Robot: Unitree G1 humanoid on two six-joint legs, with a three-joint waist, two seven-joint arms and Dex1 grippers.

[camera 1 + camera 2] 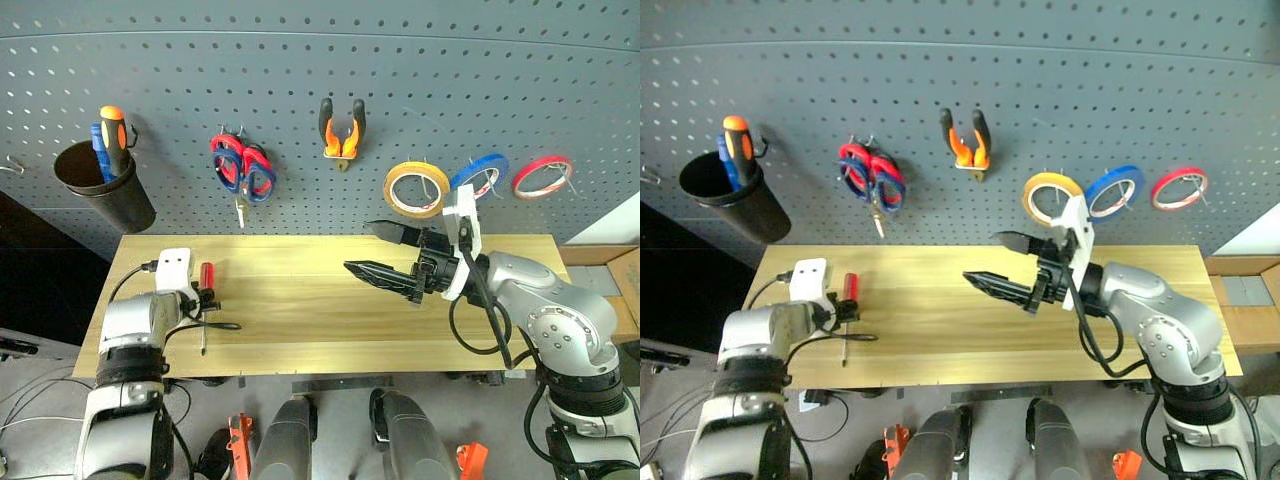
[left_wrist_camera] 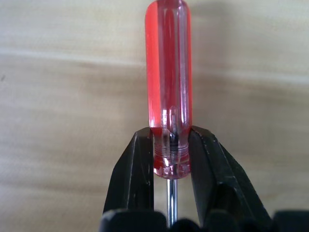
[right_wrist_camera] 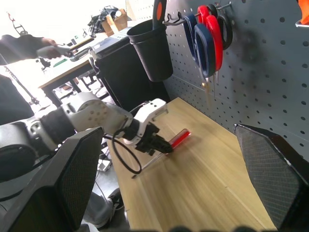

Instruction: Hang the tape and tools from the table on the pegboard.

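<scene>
Left gripper (image 2: 171, 159) is pinched on the screwdriver (image 2: 168, 72): both black fingers (image 2: 137, 169) squeeze the collar end of the clear red handle, right where the metal shaft comes out. Screwdriver lies flat at the left end of the table (image 1: 330, 310), handle toward the pegboard (image 1: 300, 80), shaft tip toward the near edge.

Handling call: light, rigid, nothing fragile. But the handle is smooth, glossy plastic and rounded, so likely slippery, and it could roll or pivot in a two-finger pinch. Grip sits at the handle's end, not its middle, so the long handle may swing once lifted. A hold nearer the handle's middle would be steadier; the shaft is too thin to clamp well.

Right gripper (image 1: 385, 250) hangs above the table's middle with jaws spread wide, holding nothing.

On the board already: pliers (image 1: 341, 130), dark-handled scissors (image 1: 240, 170) hung together with a red-handled pair, yellow tape (image 1: 416, 188), plus blue and red rings beside it. Black cup (image 1: 100, 185) at far left holds other handles. Screwdriver looks like the last item left.
</scene>
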